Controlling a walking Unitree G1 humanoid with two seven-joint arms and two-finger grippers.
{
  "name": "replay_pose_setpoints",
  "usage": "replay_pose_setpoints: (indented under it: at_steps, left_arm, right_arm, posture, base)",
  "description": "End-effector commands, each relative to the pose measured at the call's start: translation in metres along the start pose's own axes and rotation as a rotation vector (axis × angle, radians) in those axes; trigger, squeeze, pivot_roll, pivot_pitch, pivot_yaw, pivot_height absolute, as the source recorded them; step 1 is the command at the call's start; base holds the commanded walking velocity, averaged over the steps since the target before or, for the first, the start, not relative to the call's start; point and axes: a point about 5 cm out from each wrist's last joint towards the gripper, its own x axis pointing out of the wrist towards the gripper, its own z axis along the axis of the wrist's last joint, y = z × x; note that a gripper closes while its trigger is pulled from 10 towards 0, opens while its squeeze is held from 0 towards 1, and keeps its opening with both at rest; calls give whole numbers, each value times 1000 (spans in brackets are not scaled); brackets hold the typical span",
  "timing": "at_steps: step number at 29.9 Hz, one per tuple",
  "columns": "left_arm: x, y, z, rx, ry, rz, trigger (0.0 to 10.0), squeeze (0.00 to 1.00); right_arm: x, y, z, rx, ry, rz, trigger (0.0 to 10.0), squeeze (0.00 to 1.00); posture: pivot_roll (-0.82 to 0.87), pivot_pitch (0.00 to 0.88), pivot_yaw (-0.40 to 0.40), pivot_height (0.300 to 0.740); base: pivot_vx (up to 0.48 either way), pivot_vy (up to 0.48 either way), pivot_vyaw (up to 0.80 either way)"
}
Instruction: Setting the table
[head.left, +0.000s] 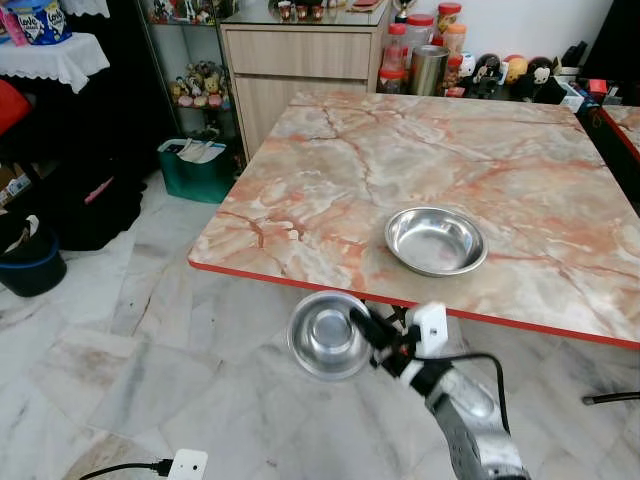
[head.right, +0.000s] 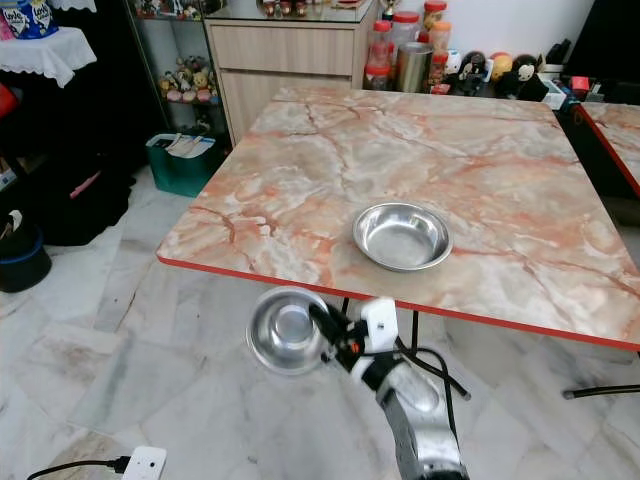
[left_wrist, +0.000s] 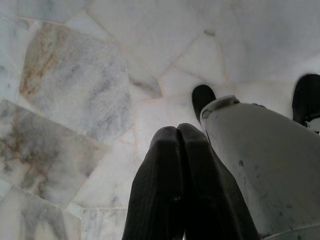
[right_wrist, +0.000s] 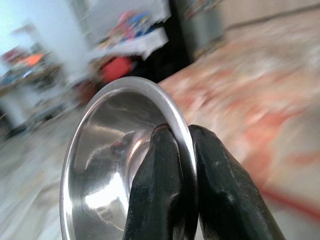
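A steel bowl (head.left: 436, 241) rests on the marble table (head.left: 330, 170) near its red front edge. A second steel bowl (head.left: 326, 336) hangs tilted in the air below and in front of that edge, over the floor. My right gripper (head.left: 358, 321) is shut on its rim; the right wrist view shows the fingers (right_wrist: 165, 170) pinching the rim of this bowl (right_wrist: 110, 150). In the left wrist view my left gripper (left_wrist: 178, 137) is shut with nothing in it, pointing down at the floor beside my leg.
A wooden cabinet (head.left: 300, 70) with jars (head.left: 420, 50) stands behind the table. A green bin (head.left: 198, 165), a dark bucket (head.left: 30, 262) and black bags sit at the left. My left wrist's white camera and its cable are above the marble floor.
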Motion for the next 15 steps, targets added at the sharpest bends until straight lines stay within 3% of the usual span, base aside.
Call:
replay_pose_setpoints:
  at_steps: [1, 4, 8, 15]
  left_arm:
    - [0, 4, -3, -17, 5, 22, 10000, 0]
    - [0, 5, -2, -24, -3, 29, 10000, 0]
    - [0, 5, 3, -44, -30, 32, 10000, 0]
    - [0, 5, 7, -61, -54, 41, 10000, 0]
  right_arm:
    - [8, -7, 24, -13, -97, -81, 10000, 0]
    - [15, -10, 41, -14, -161, -138, 10000, 0]
    - [23, -28, 76, 19, -298, -341, 10000, 0]
    - [30, -34, 89, 39, -350, -455, 10000, 0]
  posture:
    - [-110, 20, 15, 740]
    - [-110, 20, 15, 740]
    - [-108, 15, 14, 740]
    - [-102, 0, 10, 740]
  base:
    - [0, 0, 0]
    - [0, 0, 0]
    - [0, 0, 0]
    - [0, 0, 0]
